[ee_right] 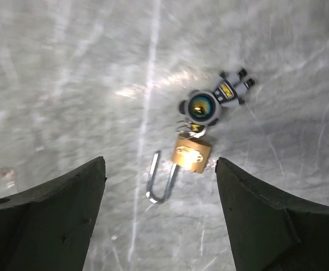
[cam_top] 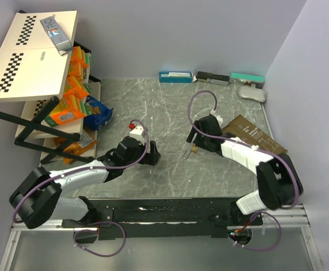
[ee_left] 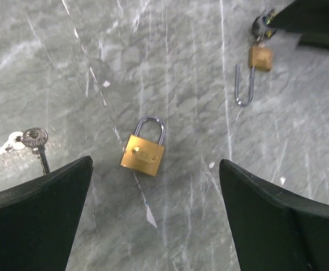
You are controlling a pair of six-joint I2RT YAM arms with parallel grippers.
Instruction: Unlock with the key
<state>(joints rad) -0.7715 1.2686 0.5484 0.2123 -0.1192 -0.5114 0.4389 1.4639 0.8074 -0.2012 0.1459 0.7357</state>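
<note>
- Left wrist view shows the closed padlock (ee_left: 143,150) lying flat on the marble table (ee_left: 181,34). Its shackle is seated in the brass body, so I judge that it is locked and that it is the lock to be opened.
- The left gripper (ee_left: 156,217) hovers over it with its jaws spread wide and holding nothing. The padlock lies between the two fingers and a little ahead of the tips.
- The long axis of the closed padlock runs from body to shackle away from the gripper, leaning slightly to the right of this view.
- The loose keys (ee_left: 26,141) lie on the table to the left of the closed padlock in this view, apart from it. The blade of the darker key points back toward the nearer finger.
- I judge that the coming move depends on this sideways offset, because the keys are outside the open jaws and the lock is inside them.
- The open padlock (ee_right: 191,153) lies well apart from the closed padlock, beyond it and to the right in the left wrist view. Its shackle is swung out, and a small toy-figure keychain (ee_right: 201,107) lies at its body end.
- The right gripper (ee_right: 159,220) hangs over the open padlock, spread and empty, so the left arm is nearer to the closed padlock.
</note>
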